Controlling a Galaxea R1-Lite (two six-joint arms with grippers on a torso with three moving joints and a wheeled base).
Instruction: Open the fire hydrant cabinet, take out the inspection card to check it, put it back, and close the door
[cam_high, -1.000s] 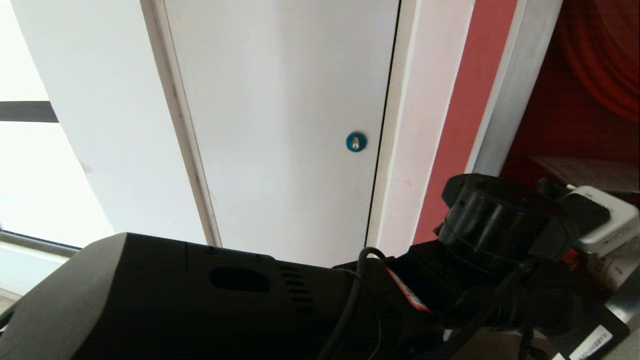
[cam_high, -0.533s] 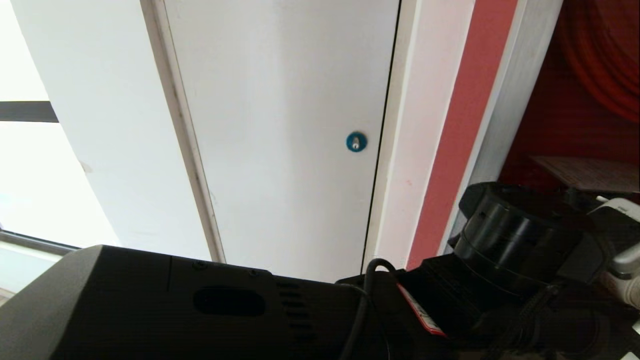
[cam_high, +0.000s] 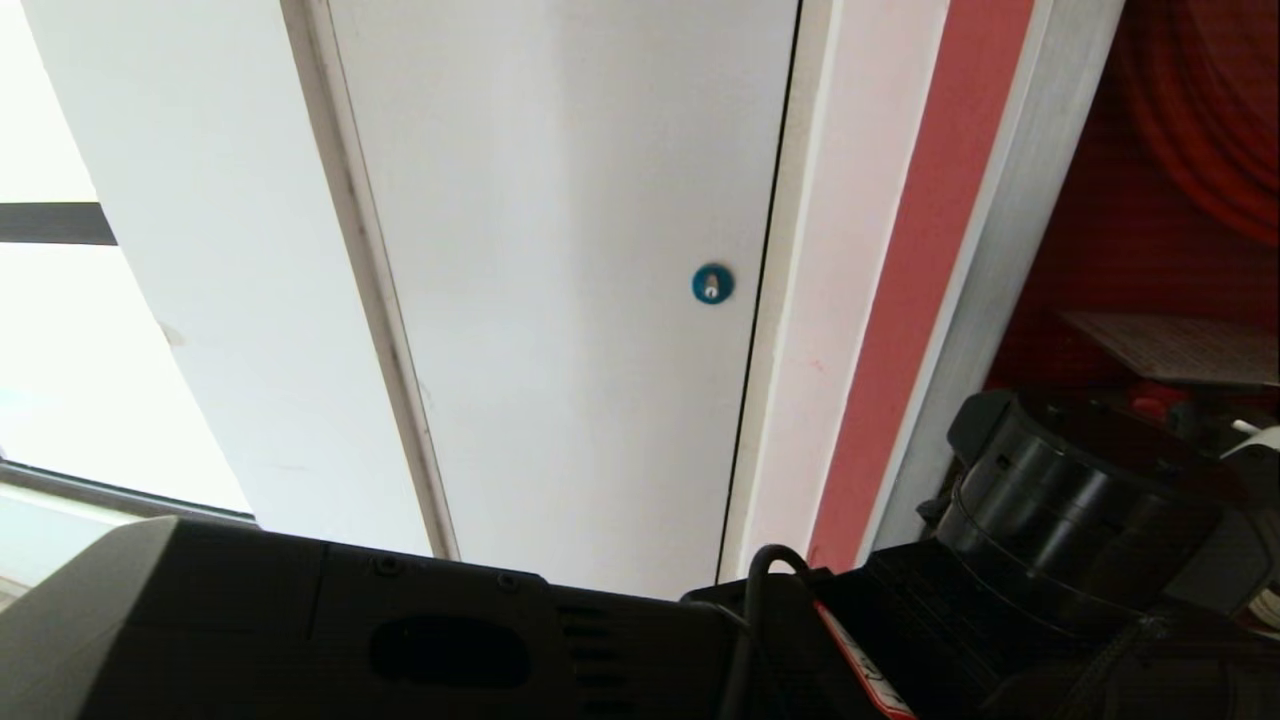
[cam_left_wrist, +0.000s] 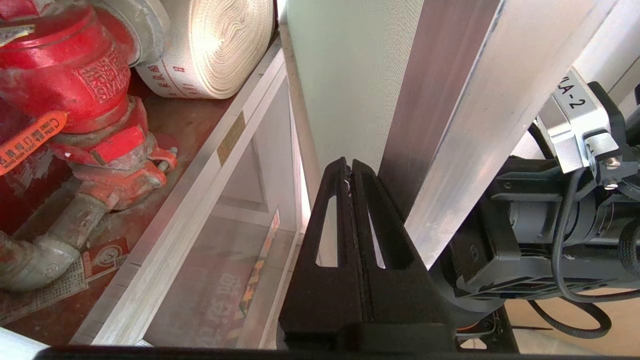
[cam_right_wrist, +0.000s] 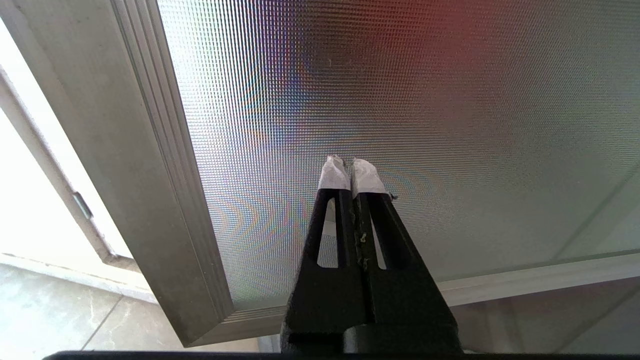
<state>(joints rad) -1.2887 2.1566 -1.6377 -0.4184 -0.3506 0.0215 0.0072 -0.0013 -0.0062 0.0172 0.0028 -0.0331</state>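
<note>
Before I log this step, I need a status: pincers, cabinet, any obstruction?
Left pincer shut, empty, beside the silver frame post. Right pincer shut, empty, facing textured glass panel. Cabinet interior exposed: red valve, rolled hose. Inspection card not held.

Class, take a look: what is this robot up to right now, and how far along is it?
The robot faces an open fire hydrant cabinet; its red valve and rolled white hose are exposed. The left gripper, fingers shut and empty, sits beside the silver frame post. The right gripper is shut too, pointing at a textured glass panel. No inspection card is held. A white door with a blue lock stands alongside.
</note>
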